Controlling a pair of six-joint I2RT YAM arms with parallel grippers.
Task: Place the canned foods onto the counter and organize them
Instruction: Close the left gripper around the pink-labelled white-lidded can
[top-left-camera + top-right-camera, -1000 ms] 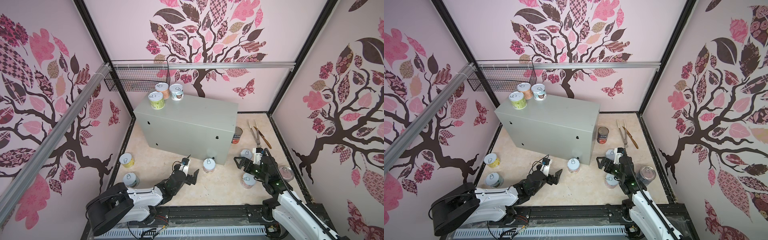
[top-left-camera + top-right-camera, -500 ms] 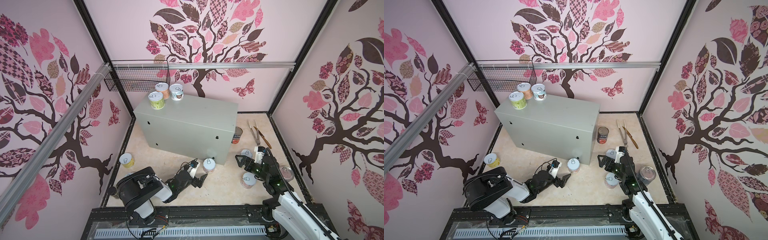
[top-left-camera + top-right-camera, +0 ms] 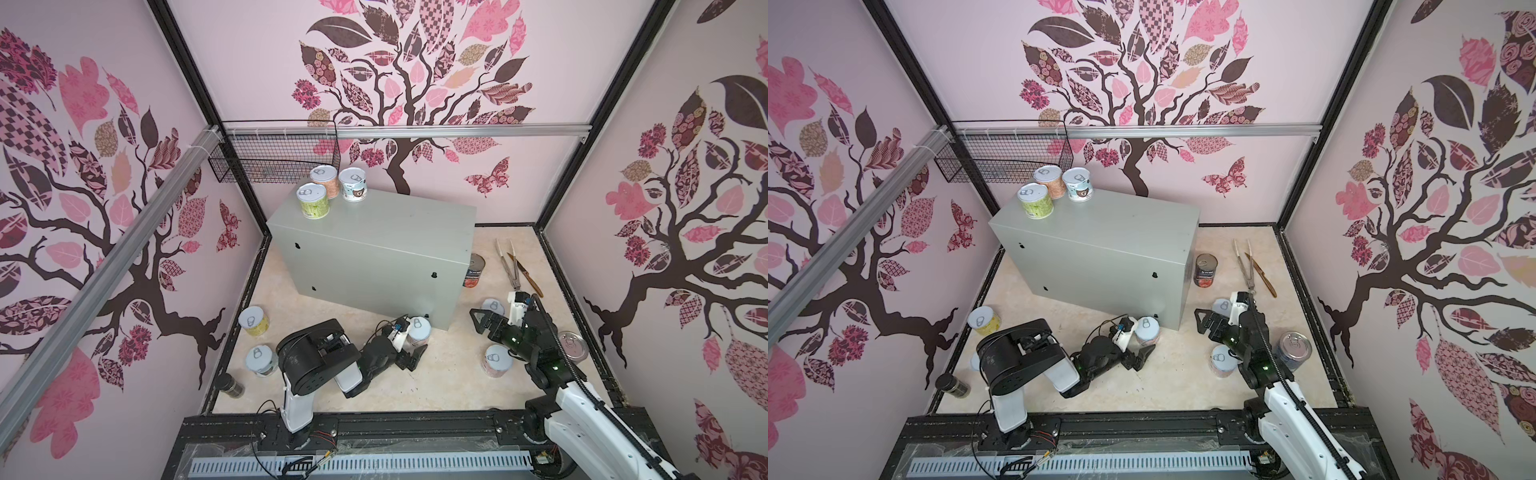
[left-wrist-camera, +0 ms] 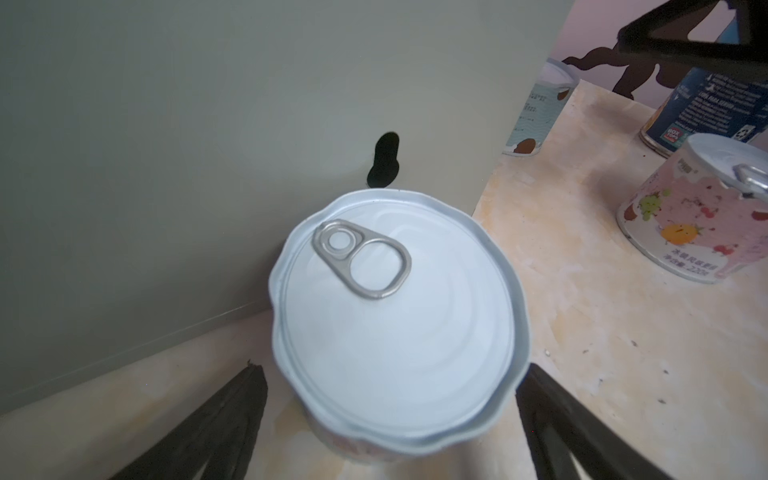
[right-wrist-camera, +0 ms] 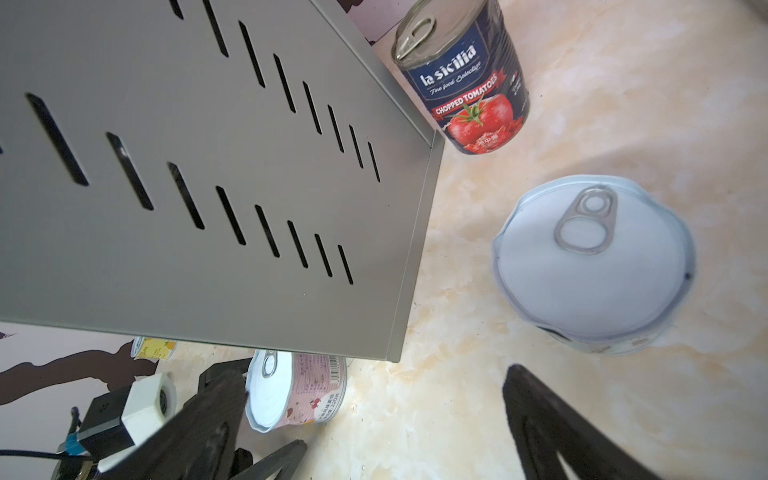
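In a top view the tomato can [image 3: 475, 271] stands half hidden behind the right end of the grey box [image 3: 374, 249]. At the left edge of the worktop [image 3: 1183, 374] a pale can [image 3: 973, 360] is nearly covered by the left arm [image 3: 1017, 357]. In the left wrist view the tall blue can [image 4: 706, 112] is cut off by the edge. The dark jar [image 3: 231, 385] at the near left corner is too small to read.

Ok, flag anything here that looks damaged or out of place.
The short pink-labelled can by the grey metal box has a wavy, dented lid rim; the short pale-blue can off the box's corner has a bent one. Metal tongs lie on the beige floor.
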